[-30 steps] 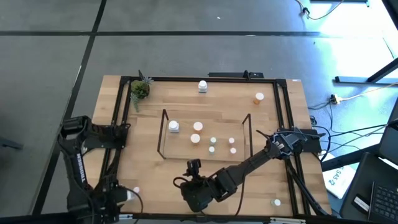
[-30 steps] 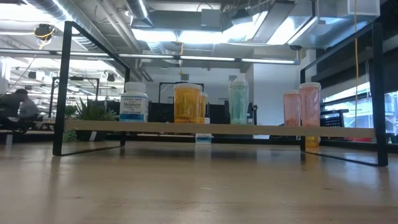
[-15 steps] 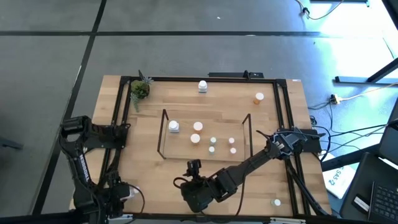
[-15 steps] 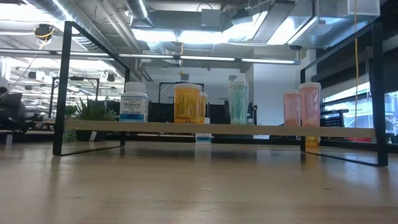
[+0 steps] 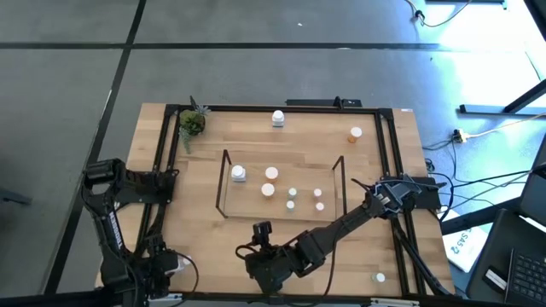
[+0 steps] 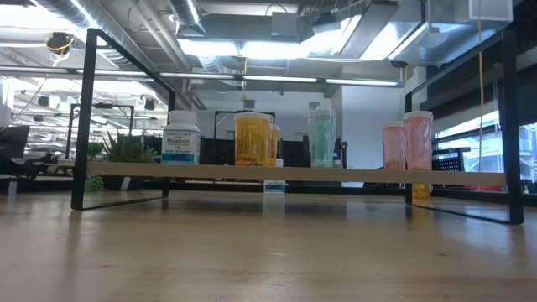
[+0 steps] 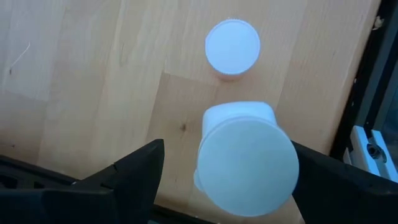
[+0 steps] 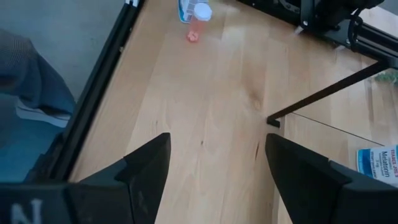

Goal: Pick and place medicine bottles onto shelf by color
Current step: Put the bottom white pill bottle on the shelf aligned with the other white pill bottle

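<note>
The shelf (image 5: 281, 183) stands mid-table, carrying a white bottle (image 6: 182, 141), orange bottles (image 6: 252, 140), two teal bottles (image 6: 320, 139) and pink bottles (image 6: 418, 141). Well away from the shelf, at the table's near left corner, the left gripper (image 7: 217, 180) straddles a large white-capped bottle (image 7: 245, 165) with fingers spread, seemingly not yet clamping; a tiny bottle (image 7: 232, 46) stands just beyond. In front of the shelf, the right gripper (image 8: 211, 171) hangs open over bare wood.

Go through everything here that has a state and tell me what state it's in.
left gripper: open, straddling large white bottle
large white bottle: upright on table, capped
right gripper: open, empty
shelf: upright, bottles standing on it
</note>
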You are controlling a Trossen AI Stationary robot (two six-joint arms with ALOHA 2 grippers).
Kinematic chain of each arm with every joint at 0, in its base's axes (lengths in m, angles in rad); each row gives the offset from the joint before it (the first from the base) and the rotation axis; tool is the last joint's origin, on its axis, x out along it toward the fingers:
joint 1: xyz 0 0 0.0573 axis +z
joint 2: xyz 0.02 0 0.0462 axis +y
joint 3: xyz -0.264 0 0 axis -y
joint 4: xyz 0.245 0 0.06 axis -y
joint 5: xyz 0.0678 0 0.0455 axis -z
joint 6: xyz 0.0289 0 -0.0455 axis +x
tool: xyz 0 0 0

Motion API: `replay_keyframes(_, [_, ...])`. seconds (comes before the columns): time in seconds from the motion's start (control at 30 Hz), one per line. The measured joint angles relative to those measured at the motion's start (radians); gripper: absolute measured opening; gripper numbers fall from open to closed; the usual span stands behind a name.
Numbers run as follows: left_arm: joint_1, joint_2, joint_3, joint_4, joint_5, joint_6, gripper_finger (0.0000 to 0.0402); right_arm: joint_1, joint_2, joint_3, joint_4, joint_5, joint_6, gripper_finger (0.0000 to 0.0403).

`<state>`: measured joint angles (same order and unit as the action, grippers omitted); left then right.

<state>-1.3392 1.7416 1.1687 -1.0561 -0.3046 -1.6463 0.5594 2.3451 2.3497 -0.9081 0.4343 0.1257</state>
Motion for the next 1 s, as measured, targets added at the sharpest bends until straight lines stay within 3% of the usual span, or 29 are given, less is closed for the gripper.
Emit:
replay_keyframes(0.37, [0.008,0.000,0.000,0.015,-0.026,-0.020,0.0298,0.000,0.000,-0.001,0.000,0.000,0.002,0.0264])
replay_keyframes(0.57, [0.028,0.000,0.000,0.049,-0.008,-0.024,0.0248,0.000,0.000,-0.001,0.000,0.000,0.002,0.0264])
replay_keyframes(0.83, [0.058,-0.002,0.000,0.056,0.098,-0.047,0.0169,0.000,0.000,-0.001,0.000,0.001,-0.002,0.0264])
replay_keyframes(1.0, [0.058,-0.002,0.001,0.055,0.098,-0.053,0.0155,0.000,0.000,-0.001,-0.009,0.002,-0.003,0.0264])
